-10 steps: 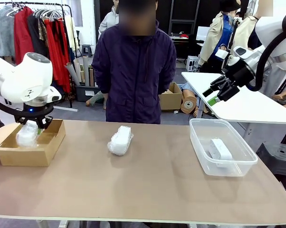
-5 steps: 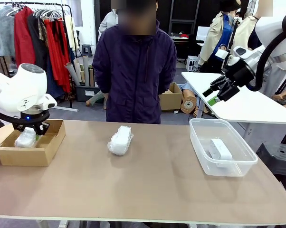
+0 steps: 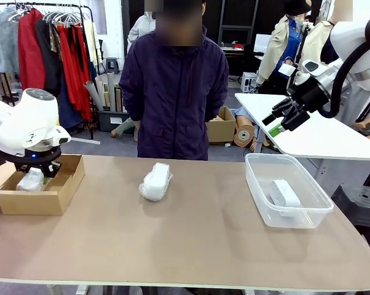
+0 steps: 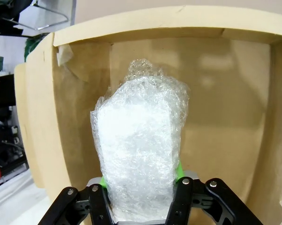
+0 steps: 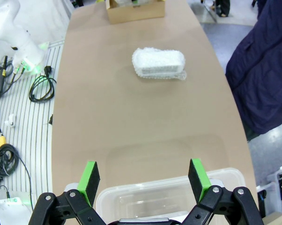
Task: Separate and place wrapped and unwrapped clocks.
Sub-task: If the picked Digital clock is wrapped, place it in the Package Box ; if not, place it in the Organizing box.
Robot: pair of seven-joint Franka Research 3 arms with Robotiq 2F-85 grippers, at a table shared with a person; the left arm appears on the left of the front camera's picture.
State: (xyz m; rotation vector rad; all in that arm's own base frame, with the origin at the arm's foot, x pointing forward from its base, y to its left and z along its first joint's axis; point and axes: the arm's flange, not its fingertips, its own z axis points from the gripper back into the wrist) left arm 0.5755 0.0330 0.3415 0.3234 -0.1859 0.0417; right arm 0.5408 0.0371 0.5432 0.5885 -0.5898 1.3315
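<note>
A: What takes up most of the front view?

B: The brown table [image 3: 197, 252], which runs across the whole lower half. A person [image 3: 173, 92] in a dark purple jacket stands behind its far edge, in the upper middle of the frame.

A: And the containers?

B: A clear plastic tub [image 3: 295, 216] sits right of centre. A shallow cardboard box [image 3: 31, 203] sits at the left edge. The two are well apart.

A: Where are the arms?

B: The left gripper [image 3: 40, 171] is down in the box at the left of the frame, its fingers clamped on a wrapped clock [image 4: 141, 150]. In the left wrist view, the green pads press the bundle's lower sides near the bottom edge. The crinkly bubble wrap reaches up the middle of the frame, with the box floor and walls behind it. I cannot tell whether the bundle rests on the floor.

A: And the other one?

B: The right gripper [image 3: 282, 121] hangs at the upper right, above and behind the tub. Its fingers are spread wide with nothing between them. In the right wrist view the tub's rim lies along the bottom edge, between the two green pads.

A: Any more clocks?

B: A second wrapped clock [image 3: 155, 181] lies on the bare table just left of the frame's centre, apart from both containers. The unwrapped clock [image 3: 284, 193], a smooth white block, lies inside the tub at the right.
</note>
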